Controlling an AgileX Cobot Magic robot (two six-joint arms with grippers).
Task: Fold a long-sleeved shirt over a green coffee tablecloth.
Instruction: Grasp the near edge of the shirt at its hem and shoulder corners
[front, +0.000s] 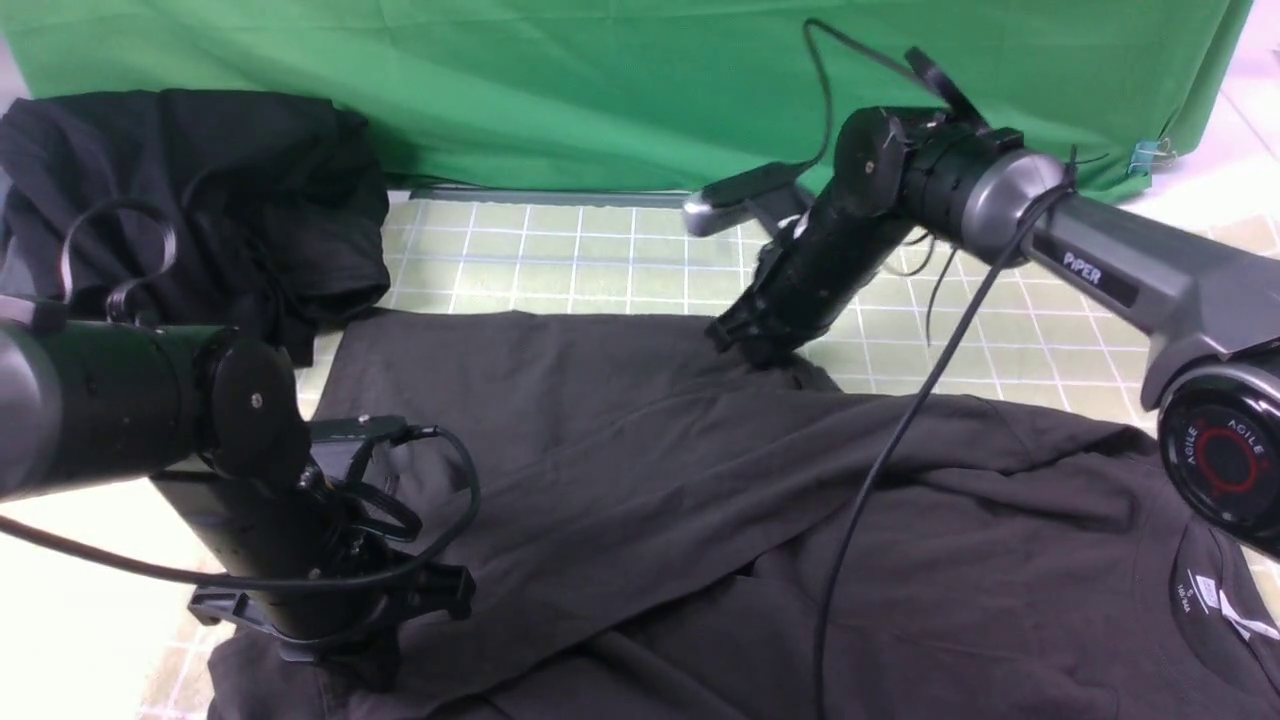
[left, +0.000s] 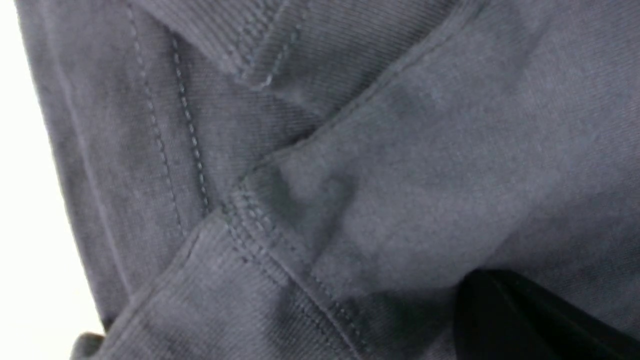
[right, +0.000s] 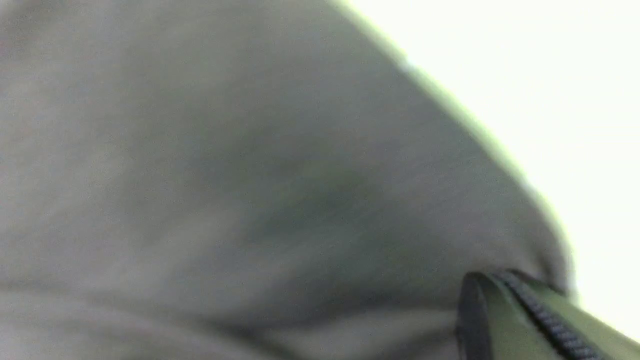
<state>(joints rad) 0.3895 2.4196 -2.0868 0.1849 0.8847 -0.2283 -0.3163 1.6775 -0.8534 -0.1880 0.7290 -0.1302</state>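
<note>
The long-sleeved shirt (front: 620, 470) lies spread and creased on the green coffee tablecloth (front: 560, 260) covering the worktop, with its collar label toward the near right. Behind the worktop hangs a plain green cloth (front: 600, 90) with a binder clip (front: 1150, 155) at its right edge, and a heap of black garments (front: 230, 190) sits at the far left. The left hand (front: 345, 655) is clamped on the shirt's near left edge, and the right hand (front: 750, 345) is pinched closed on its far edge.

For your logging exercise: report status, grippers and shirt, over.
Left gripper shut on shirt, near corner. Right gripper shut on far edge. Black garment pile far left.
</note>
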